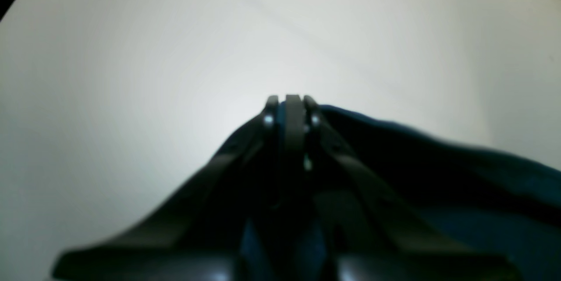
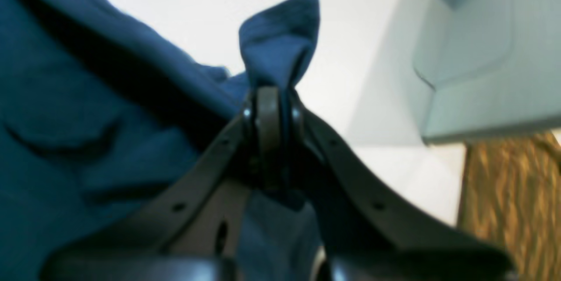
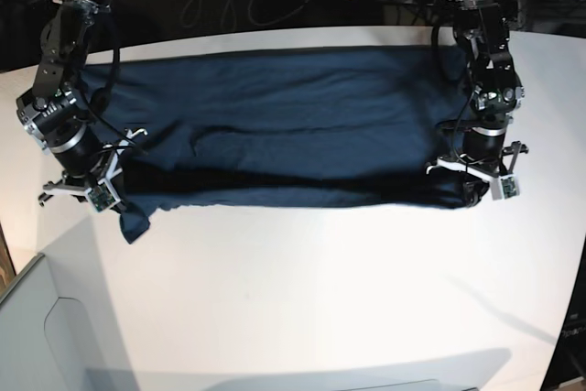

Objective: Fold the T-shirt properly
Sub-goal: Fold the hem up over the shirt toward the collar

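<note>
Across the upper half of the base view, the dark navy-blue short-sleeved cotton T-shirt (image 3: 275,125) lies stretched sideways over the white desk (image 3: 320,299), reaching from the arm at the left edge of the frame to the arm at the right. Its near edge is lifted well off the desk and casts a dark band of shadow along the lower border of the cloth.

At the left of the base view, the right hand (image 3: 117,203) is clenched on a corner of the T-shirt, and a small flap of fabric hangs below it, clear of the desk. In the right wrist view the same hand (image 2: 268,97) shows its jaws pressed together on a pinched peak of blue cloth that stands up above the fingertips, with the rest of the shirt filling the left of the frame.

At the right of the base view, the left hand (image 3: 472,191) is clenched on the opposite end of the garment. In the left wrist view the hand (image 1: 291,105) has its jaws closed, with dark fabric bunched between and just beside them and trailing toward the lower right of the frame.

A pale grey box-like object (image 3: 37,327) sits at the lower left of the base view.
</note>
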